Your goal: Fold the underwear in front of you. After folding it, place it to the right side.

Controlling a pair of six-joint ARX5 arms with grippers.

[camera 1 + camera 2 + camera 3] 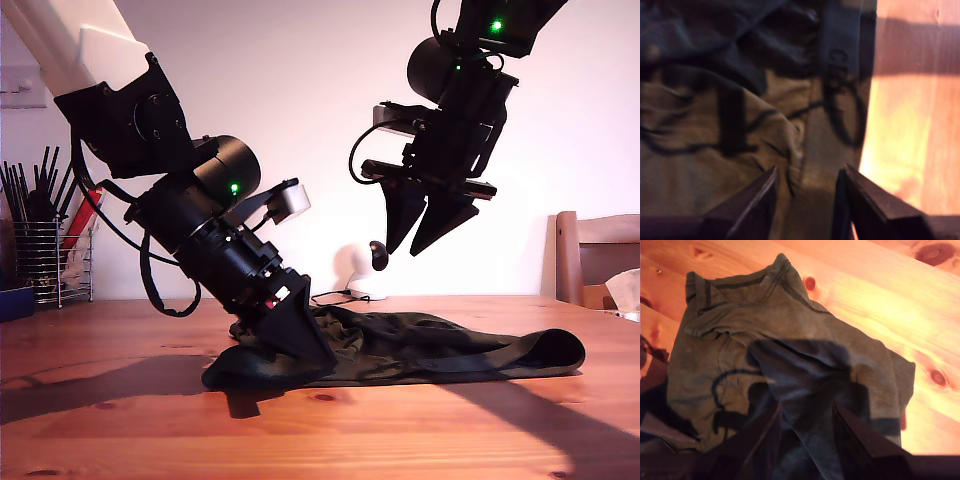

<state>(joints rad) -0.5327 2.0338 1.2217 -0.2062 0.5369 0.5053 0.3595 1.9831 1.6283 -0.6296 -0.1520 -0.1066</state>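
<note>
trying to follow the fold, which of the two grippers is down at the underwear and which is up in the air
My first gripper is down at the underwear, near its end on the exterior view's left. My second gripper hangs above the cloth, jaws apart, touching nothing.

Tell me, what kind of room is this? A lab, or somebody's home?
Most likely a home, perhaps a kitchen or dining room. The arms work over a knotty wooden table, a wire rack of utensils stands at the exterior view's left, and a wooden chair sits at its right. Underwear lies on the table.
</note>
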